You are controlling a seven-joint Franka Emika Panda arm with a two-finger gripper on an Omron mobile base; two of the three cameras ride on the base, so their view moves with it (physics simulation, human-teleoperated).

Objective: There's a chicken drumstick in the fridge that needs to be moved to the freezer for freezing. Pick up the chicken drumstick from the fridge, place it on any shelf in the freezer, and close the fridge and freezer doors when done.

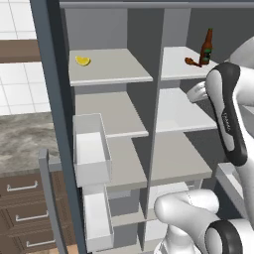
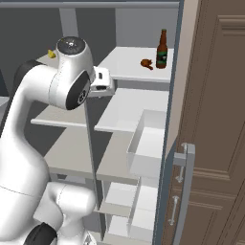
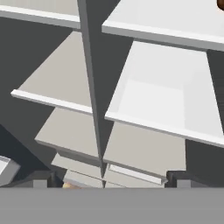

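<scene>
Claw [image 3: 109, 180] spread apart and empty before fridge shelves, brown bottle [image 1: 206, 47] beside chicken drumstick [image 1: 193, 62], lemon wedge [image 1: 83, 61] left.

Brown bottle [image 1: 206, 47] close beside chicken drumstick [image 1: 191, 61]; shelf front free.

Top fridge shelf [image 1: 178, 69]: chicken drumstick [image 1: 190, 61] just left of bottle [image 1: 206, 47]. Top freezer shelf [image 1: 111, 69], left of the divider: lemon wedge [image 1: 83, 61].

The white arm rises from the base, bends at a dark-banded elbow and reaches forward at upper-shelf height. Its tool [image 3: 111, 178] points forward and down, jaws spread wide with nothing between them, the two dark fingertips [image 3: 41, 178] far apart.
</scene>
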